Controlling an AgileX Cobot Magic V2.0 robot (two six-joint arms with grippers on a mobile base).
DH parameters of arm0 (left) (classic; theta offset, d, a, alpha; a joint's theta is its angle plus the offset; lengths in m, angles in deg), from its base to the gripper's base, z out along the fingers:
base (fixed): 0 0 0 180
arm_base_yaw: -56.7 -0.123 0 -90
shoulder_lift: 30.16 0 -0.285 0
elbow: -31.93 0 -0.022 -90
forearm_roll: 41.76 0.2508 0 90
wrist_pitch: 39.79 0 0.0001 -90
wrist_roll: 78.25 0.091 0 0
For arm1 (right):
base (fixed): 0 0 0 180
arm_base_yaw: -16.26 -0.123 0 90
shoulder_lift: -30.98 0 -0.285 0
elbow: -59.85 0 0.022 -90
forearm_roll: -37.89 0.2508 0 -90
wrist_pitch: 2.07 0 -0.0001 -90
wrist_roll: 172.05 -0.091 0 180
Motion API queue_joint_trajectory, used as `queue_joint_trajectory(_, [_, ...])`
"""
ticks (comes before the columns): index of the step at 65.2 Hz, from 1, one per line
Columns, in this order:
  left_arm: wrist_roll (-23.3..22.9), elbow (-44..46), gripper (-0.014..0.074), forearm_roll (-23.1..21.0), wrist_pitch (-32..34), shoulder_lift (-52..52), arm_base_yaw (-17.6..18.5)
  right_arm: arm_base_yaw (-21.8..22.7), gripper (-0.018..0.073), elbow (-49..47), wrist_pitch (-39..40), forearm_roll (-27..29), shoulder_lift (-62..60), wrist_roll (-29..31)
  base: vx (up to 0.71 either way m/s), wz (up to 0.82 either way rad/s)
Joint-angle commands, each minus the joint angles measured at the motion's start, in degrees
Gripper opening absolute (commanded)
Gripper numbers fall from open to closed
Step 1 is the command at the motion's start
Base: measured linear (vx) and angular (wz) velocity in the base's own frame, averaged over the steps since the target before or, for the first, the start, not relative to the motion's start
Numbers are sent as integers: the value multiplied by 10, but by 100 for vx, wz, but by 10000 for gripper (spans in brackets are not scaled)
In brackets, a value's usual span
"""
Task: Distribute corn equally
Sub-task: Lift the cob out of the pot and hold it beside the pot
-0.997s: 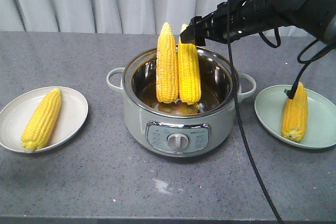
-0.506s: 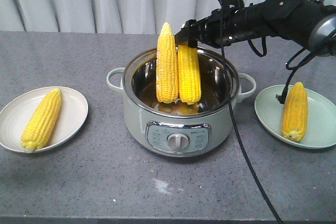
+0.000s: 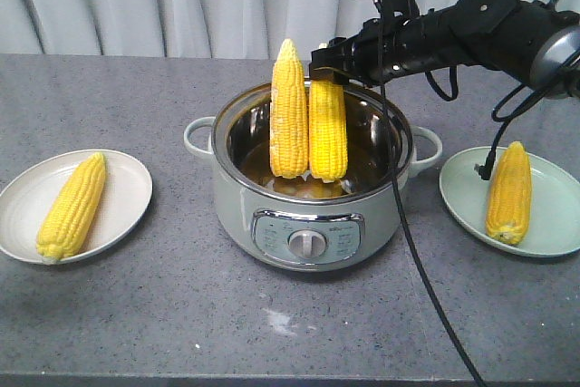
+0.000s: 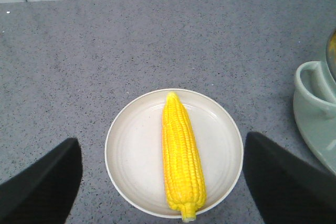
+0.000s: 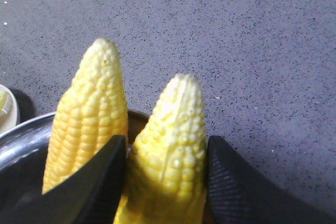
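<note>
The task is looking half done: one corn cob (image 3: 72, 206) is lying on each plate (image 3: 122, 183), while the right end effector (image 3: 326, 72) is gripping the right standing cob (image 3: 328, 138) of two in the cooker (image 3: 308, 215) and the left end effector (image 4: 163, 182) is hanging open.

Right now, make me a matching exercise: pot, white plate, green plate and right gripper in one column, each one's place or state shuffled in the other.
1. pot
2. white plate
3. green plate
4. right gripper

A. shut on the tip of the right cob
B. left of the pot, below the left gripper
C. holds left cob and right cob, both upright
D. right of the pot, a lone cob on it

Pairs: 1-C, 2-B, 3-D, 4-A
</note>
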State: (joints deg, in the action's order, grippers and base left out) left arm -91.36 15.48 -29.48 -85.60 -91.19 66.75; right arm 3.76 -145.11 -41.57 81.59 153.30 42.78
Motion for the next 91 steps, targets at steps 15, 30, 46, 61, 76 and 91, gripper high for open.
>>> queue_joint_trajectory(15, [-5, 13, 588, 5, 39, 8, 0, 1, 110, -19, 17, 32, -33, 6, 0, 0])
queue_joint_trajectory(30, [-5, 13, 588, 5, 39, 8, 0, 3, 83, -19, 15, 37, -43, 6, 0, 0])
queue_joint_trajectory(46, [-5, 13, 588, 5, 39, 8, 0, 3, 85, -19, 4, 27, -98, 6, 0, 0])
queue_joint_trajectory(61, [-5, 13, 588, 5, 39, 8, 0, 3, 90, -19, -22, -27, -184, -12, 0, 0])
queue_joint_trajectory(76, [-5, 13, 588, 5, 39, 8, 0, 3, 95, -19, -81, -176, -271, -101, 0, 0])
queue_joint_trajectory(91, [-5, 13, 588, 5, 39, 8, 0, 3, 98, -18, -130, -271, -339, -155, 0, 0])
